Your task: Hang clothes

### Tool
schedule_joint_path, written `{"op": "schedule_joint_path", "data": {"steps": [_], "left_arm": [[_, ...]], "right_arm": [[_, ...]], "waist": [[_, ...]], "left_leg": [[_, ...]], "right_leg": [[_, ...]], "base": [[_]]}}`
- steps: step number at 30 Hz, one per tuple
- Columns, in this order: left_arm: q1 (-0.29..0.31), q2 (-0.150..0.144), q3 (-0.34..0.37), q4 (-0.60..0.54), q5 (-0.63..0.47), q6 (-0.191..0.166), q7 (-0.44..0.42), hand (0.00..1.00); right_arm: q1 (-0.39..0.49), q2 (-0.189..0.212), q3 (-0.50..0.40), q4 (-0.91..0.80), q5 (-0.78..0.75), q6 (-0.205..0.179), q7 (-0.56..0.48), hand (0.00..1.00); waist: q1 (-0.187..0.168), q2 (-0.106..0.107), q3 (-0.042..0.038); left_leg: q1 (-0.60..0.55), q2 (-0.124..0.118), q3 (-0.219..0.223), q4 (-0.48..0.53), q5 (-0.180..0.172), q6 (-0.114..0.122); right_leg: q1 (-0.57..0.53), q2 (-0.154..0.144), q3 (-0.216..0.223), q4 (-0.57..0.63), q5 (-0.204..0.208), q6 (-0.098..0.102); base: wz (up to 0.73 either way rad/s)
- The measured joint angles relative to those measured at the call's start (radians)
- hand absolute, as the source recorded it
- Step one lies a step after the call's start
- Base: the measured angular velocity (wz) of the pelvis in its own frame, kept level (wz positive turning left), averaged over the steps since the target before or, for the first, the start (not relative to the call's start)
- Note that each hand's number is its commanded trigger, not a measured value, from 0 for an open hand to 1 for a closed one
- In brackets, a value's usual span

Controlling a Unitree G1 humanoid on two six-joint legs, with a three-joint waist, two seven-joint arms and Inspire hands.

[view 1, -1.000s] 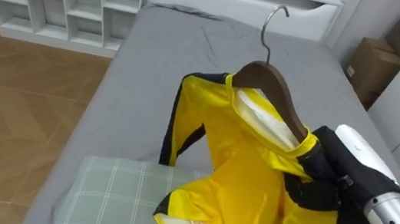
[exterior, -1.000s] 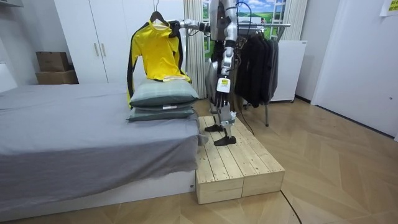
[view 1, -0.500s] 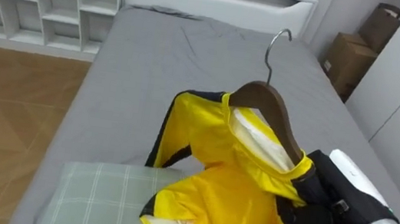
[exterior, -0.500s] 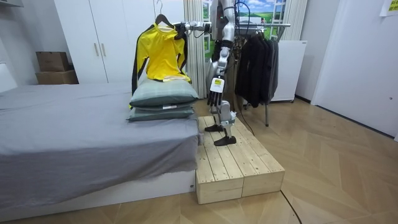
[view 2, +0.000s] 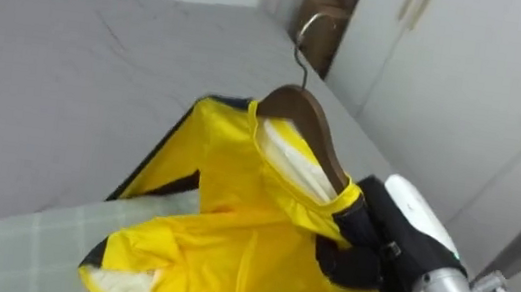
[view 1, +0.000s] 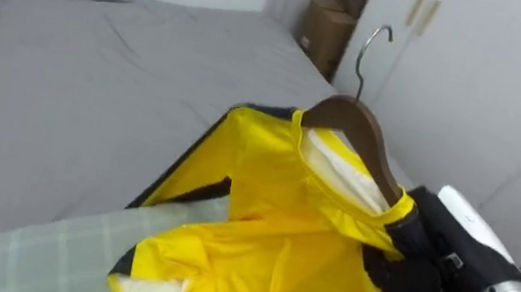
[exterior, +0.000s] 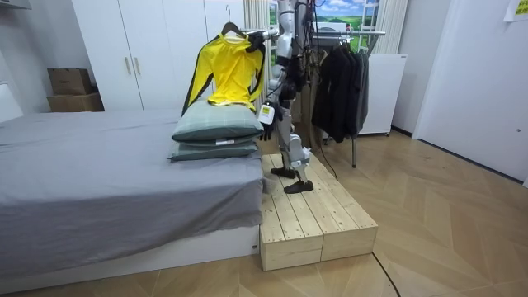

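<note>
Left eye view: a yellow jersey (view 1: 260,227) on a wooden hanger (view 1: 367,140) is held up over the grey bed (view 1: 69,70) and a checked pillow (view 1: 34,257) by the right hand (view 1: 433,254). Its grasp is shut on the shoulder near the collar. The left hand (exterior: 266,113) is hung low.

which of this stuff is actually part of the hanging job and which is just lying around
For the job: yellow jacket, wooden hanger inside it, right hand at its shoulder, clothes rack with dark garments.
Just lying about: pillows, bed, cardboard boxes, wooden platform.
</note>
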State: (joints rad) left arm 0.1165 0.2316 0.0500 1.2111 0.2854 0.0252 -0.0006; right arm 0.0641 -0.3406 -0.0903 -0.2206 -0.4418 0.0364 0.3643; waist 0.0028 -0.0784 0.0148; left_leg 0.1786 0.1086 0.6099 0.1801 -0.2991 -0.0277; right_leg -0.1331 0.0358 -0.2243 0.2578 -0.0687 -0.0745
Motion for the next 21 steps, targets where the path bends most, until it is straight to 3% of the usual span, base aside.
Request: {"op": "schedule_joint_path", "data": {"steps": [4, 8, 9, 11, 12, 13, 14, 15, 16, 17, 18, 19, 20, 21], "left_arm": [[-0.008, 0.007, -0.017, -0.002, 0.026, 0.025, -0.024, 0.00], [-0.006, 0.010, -0.013, -0.006, 0.034, 0.045, -0.030, 0.00], [0.002, 0.011, -0.014, -0.009, 0.035, 0.053, -0.029, 0.00], [0.016, 0.012, -0.015, -0.011, 0.033, 0.060, -0.029, 0.00], [0.018, 0.016, -0.016, -0.011, 0.034, 0.065, -0.029, 0.00], [0.019, 0.017, -0.016, -0.011, 0.035, 0.070, -0.029, 0.00], [0.020, 0.017, -0.016, -0.011, 0.038, 0.085, -0.028, 0.00], [0.027, 0.012, -0.026, -0.010, 0.038, 0.093, -0.022, 0.00], [0.033, 0.011, -0.044, -0.010, 0.039, 0.099, -0.014, 0.00], [0.036, 0.010, -0.046, -0.010, 0.047, 0.099, -0.012, 0.00], [0.047, 0.007, -0.041, -0.010, 0.061, 0.100, -0.009, 0.00], [0.060, 0.002, -0.035, -0.010, 0.063, 0.102, -0.009, 0.00], [0.065, 0.000, -0.033, -0.011, 0.063, 0.106, -0.009, 0.00], [0.067, -0.006, -0.032, -0.011, 0.067, 0.114, -0.011, 0.00]], "right_arm": [[0.000, 0.000, 0.001, -0.002, 0.009, 0.000, 0.022, 1.00], [0.000, 0.000, 0.006, -0.015, 0.007, 0.000, 0.047, 1.00], [-0.003, 0.000, 0.018, -0.016, 0.007, 0.000, 0.050, 1.00], [-0.010, -0.001, 0.033, -0.017, 0.012, -0.003, 0.050, 1.00], [-0.010, -0.003, 0.033, -0.017, 0.016, -0.003, 0.049, 1.00], [-0.010, -0.007, 0.033, -0.017, 0.016, -0.003, 0.046, 1.00], [-0.011, -0.009, 0.034, -0.016, 0.016, -0.002, 0.043, 1.00], [-0.012, -0.009, 0.035, -0.016, 0.022, -0.002, 0.042, 1.00], [-0.015, -0.009, 0.036, -0.014, 0.024, -0.002, 0.038, 1.00], [-0.014, -0.009, 0.036, -0.014, 0.024, -0.001, 0.037, 1.00], [-0.014, -0.009, 0.040, -0.014, 0.023, 0.000, 0.036, 1.00], [-0.017, -0.012, 0.052, -0.014, 0.021, 0.000, 0.032, 1.00], [-0.017, -0.013, 0.060, -0.013, 0.021, 0.000, 0.030, 1.00], [-0.020, -0.019, 0.074, -0.012, 0.021, -0.001, 0.026, 1.00]], "waist": [[-0.023, 0.002, 0.0002], [-0.021, -0.006, -0.0035], [-0.015, -0.012, -0.0054], [0.001, -0.018, -0.0083], [-0.009, -0.018, -0.0074], [-0.016, -0.019, -0.0074], [-0.017, -0.020, -0.0057], [-0.018, -0.026, -0.0051], [-0.010, -0.033, -0.0022], [0.002, -0.039, 0.0011], [0.028, -0.044, 0.0025], [0.050, -0.041, 0.0023], [0.056, -0.038, 0.0027], [0.063, -0.028, 0.0046]], "left_leg": [[0.006, 0.007, 0.049, 0.013, -0.010, -0.009], [0.003, 0.023, 0.095, 0.071, -0.016, -0.020], [-0.005, 0.044, 0.107, 0.145, -0.018, -0.023], [-0.020, 0.078, 0.087, 0.280, -0.018, -0.023], [-0.050, 0.104, 0.038, 0.387, -0.014, -0.020], [-0.066, 0.115, 0.008, 0.437, -0.007, -0.017], [-0.094, 0.125, -0.043, 0.511, 0.014, -0.015], [-0.115, 0.111, -0.114, 0.519, 0.009, -0.007], [-0.142, 0.082, -0.180, 0.492, 0.000, -0.003], [-0.156, 0.066, -0.209, 0.473, -0.005, -0.002], [-0.185, 0.033, -0.280, 0.420, -0.012, -0.008], [-0.209, 0.015, -0.360, 0.352, -0.012, -0.007], [-0.223, 0.008, -0.398, 0.315, -0.011, -0.009], [-0.238, -0.003, -0.470, 0.246, -0.003, -0.009]], "right_leg": [[-0.015, 0.021, 0.036, 0.002, 0.002, -0.005], [-0.026, 0.033, 0.024, 0.018, -0.009, -0.025], [-0.023, 0.031, 0.022, 0.024, -0.017, -0.034], [-0.002, 0.022, 0.027, 0.035, -0.043, -0.045], [0.015, 0.023, 0.034, 0.049, -0.061, -0.049], [0.020, 0.023, 0.034, 0.059, -0.069, -0.050], [0.034, 0.030, 0.064, 0.070, -0.083, -0.050], [0.047, 0.033, 0.096, 0.067, -0.097, -0.057], [0.046, 0.034, 0.129, 0.066, -0.098, -0.058], [0.045, 0.035, 0.151, 0.066, -0.096, -0.056], [0.045, 0.045, 0.204, 0.057, -0.087, -0.046], [0.045, 0.059, 0.255, 0.046, -0.070, -0.047], [0.045, 0.068, 0.278, 0.043, -0.059, -0.048], [0.043, 0.081, 0.312, 0.037, -0.047, -0.043]], "base": [[-0.39], [-0.34], [-0.40], [-0.53], [-0.28], [-0.05], [-0.23], [-0.55], [-0.72], [-1.08], [-1.38], [-1.40], [-1.22], [-0.83]]}}
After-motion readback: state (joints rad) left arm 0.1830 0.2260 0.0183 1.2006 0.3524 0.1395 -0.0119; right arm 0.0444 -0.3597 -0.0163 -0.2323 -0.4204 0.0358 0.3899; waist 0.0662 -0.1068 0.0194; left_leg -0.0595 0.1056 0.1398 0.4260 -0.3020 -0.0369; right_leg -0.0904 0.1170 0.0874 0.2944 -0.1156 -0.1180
